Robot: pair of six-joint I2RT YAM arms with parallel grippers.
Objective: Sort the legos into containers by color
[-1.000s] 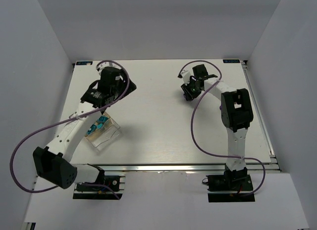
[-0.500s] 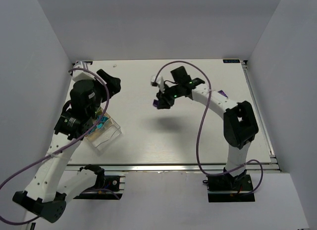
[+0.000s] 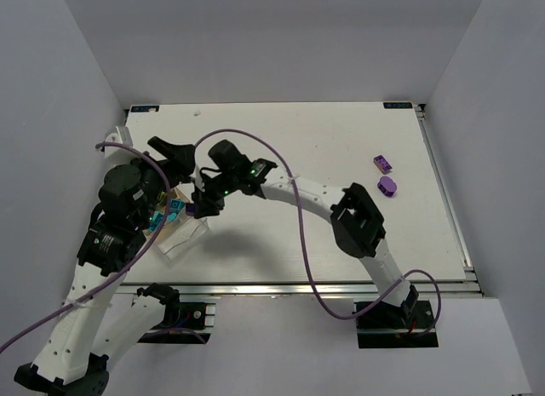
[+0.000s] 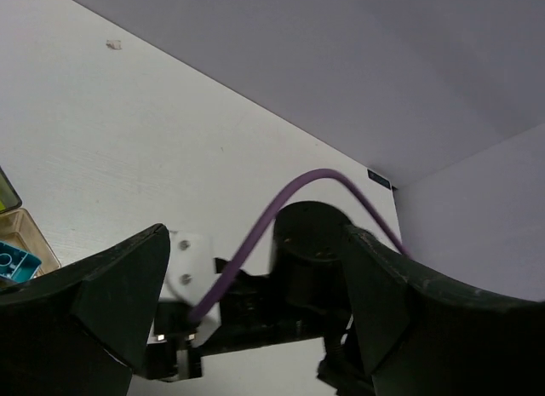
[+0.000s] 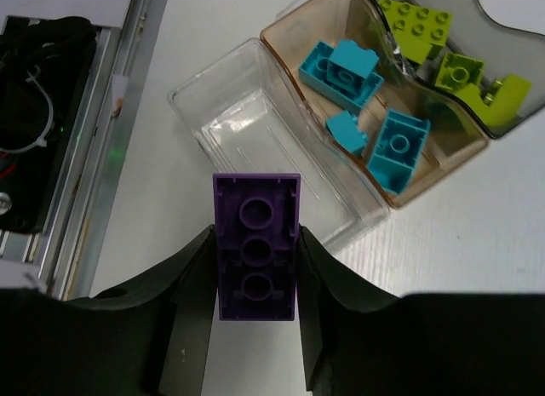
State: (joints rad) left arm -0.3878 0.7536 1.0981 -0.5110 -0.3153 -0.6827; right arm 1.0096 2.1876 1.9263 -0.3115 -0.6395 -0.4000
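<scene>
My right gripper [image 5: 255, 268] is shut on a purple lego [image 5: 255, 247], seen from its hollow underside. It hangs just above the near end of the container's empty clear compartment [image 5: 255, 149]. The tan compartment next to it holds several cyan legos [image 5: 366, 98], and the one beyond holds lime green legos [image 5: 443, 47]. From above, the right gripper [image 3: 197, 207] reaches across to the container [image 3: 180, 234] at the front left. My left gripper [image 3: 173, 152] stands open and empty, raised behind the container, with the right arm showing between its fingers [image 4: 128, 277]. Two more purple legos [image 3: 382, 164] [image 3: 387, 186] lie at the right.
The aluminium rail [image 5: 111, 115] of the table's front edge runs close beside the container. The right arm's purple cable [image 3: 255, 140] arcs over the middle of the table. A small white speck [image 3: 197, 111] lies near the back edge.
The right arm has swung from the back right across to the container with the purple lego. The left arm has lifted and drawn back toward the left, its jaws opening wider.
</scene>
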